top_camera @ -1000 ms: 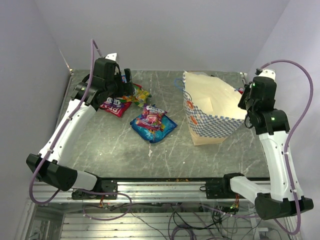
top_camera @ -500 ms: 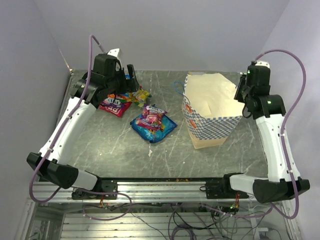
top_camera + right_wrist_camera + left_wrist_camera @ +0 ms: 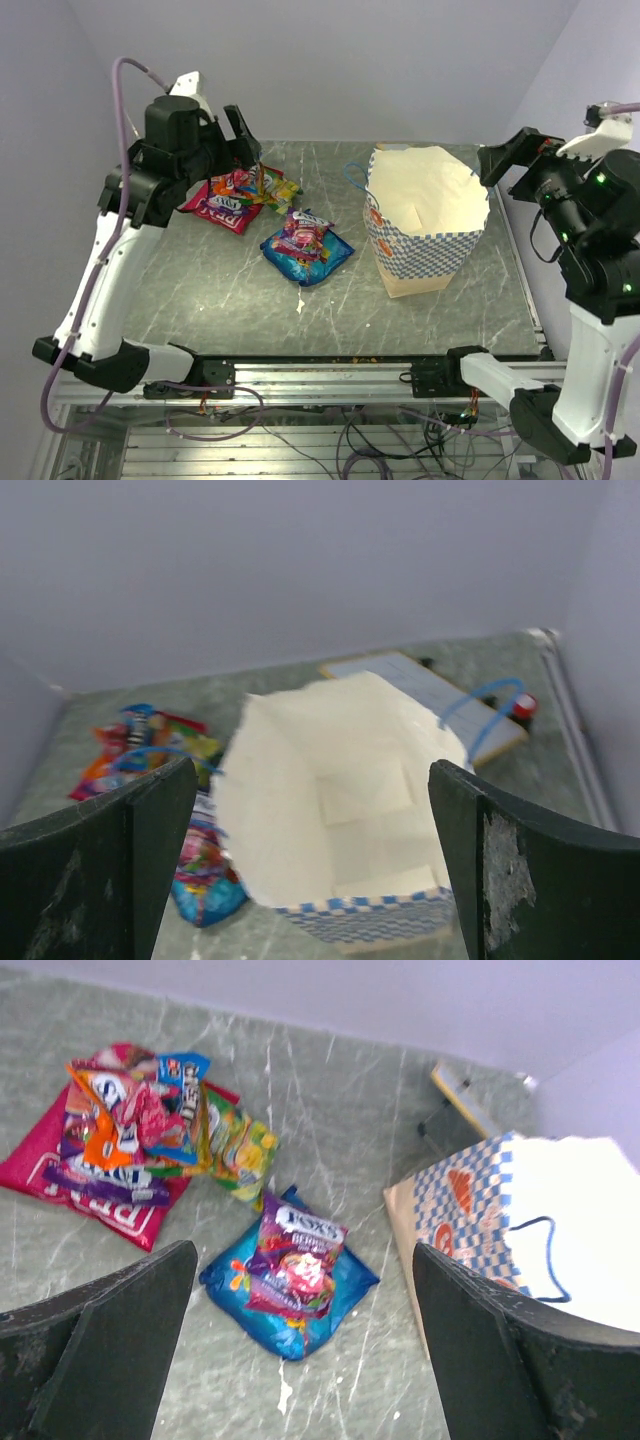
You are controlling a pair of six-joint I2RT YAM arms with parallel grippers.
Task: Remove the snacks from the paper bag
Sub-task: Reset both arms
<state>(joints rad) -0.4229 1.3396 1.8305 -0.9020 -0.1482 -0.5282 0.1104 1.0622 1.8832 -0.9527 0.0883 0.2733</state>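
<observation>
Left gripper [image 3: 243, 140] and right gripper [image 3: 497, 163] have risen clear, both gaping and empty; paper bag [image 3: 330, 780] looks bare inside, snacks [image 3: 295, 1270] out on the slab, so likely done.

On table [image 3: 200, 290], snacks [image 3: 307, 248] left of paper bag [image 3: 425, 250]: 2 stacked near bag, rest piled farther back-left.

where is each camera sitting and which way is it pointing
top: above and behind the bases, looking down on the table; both arms show, left arm and right arm.
left wrist: held high, looking down at the snack packets and bag; left fingers frame it.
right wrist: looking down into the open bag; right fingers frame it.
shared: all three see the bag and packets.
</observation>
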